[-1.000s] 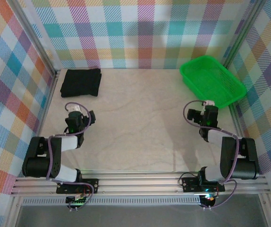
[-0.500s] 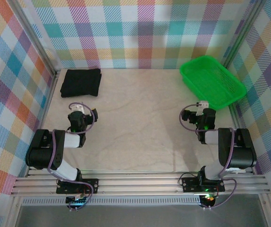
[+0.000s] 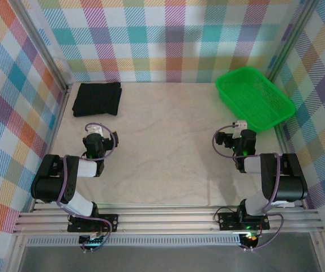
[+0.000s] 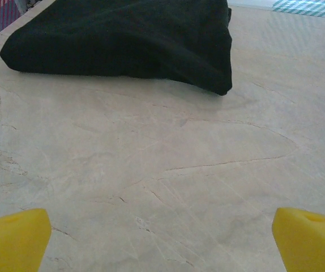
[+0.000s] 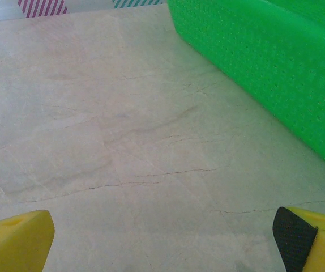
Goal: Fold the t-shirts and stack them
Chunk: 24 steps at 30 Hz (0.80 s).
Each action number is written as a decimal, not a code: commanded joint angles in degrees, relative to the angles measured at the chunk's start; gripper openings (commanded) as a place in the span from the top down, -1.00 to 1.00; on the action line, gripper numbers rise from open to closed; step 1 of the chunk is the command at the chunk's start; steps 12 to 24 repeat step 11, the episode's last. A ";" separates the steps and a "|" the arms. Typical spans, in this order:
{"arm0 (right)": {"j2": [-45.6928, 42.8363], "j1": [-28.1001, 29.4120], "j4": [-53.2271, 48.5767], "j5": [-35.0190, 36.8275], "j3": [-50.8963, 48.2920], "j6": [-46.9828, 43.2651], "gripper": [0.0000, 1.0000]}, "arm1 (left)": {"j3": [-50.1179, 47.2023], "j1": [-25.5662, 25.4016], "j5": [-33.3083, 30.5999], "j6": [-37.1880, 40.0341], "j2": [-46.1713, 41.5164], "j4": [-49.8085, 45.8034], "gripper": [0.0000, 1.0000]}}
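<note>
1. Your left gripper (image 3: 97, 133) sits low over the pale, marble-patterned tabletop (image 3: 168, 147) on the left side. Its jaws are spread wide and nothing is between them.
2. In the left wrist view, the two yellow fingertips (image 4: 12, 241) sit at the bottom corners of the picture, with bare tabletop between them.
3. The folded black t-shirt of soft cloth (image 3: 97, 99) lies in the far-left corner of the table, close to the left and back walls. It is ahead of your left gripper and clear of it.
4. From the left wrist, the t-shirt is a thick, rounded bundle across the top of the picture, with its folded edge facing the camera. You cannot tell from the pictures how many garments the bundle holds.
5. Your right gripper (image 3: 239, 133) is on the right side of the table. Its jaws are also fully apart and hold nothing.
6. In the right wrist view, a yellow finger (image 5: 15, 241) shows at each lower corner, and the right-hand one carries a black pad (image 5: 291, 238).
7. The green perforated plastic basket (image 3: 256, 96) stands in the far-right corner, just beyond your right gripper and apart from it.
8. From the right wrist, the basket's side wall fills the upper right of the picture.
9. The basket and the t-shirt are well apart, at opposite far corners of the table.
10. Plaid-patterned walls (image 3: 162, 39) in many colours enclose the table.
</note>
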 commanded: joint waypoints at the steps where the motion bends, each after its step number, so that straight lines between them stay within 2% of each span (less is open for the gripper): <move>1: -0.29 0.21 2.49 0.10 0.39 -1.25 -0.99 | 1.07 -0.28 -1.05 1.26 0.32 0.17 -1.00; 24: -0.29 0.31 2.75 0.05 0.29 -1.26 -0.99 | 1.01 -0.19 -0.99 1.18 0.37 0.15 -1.00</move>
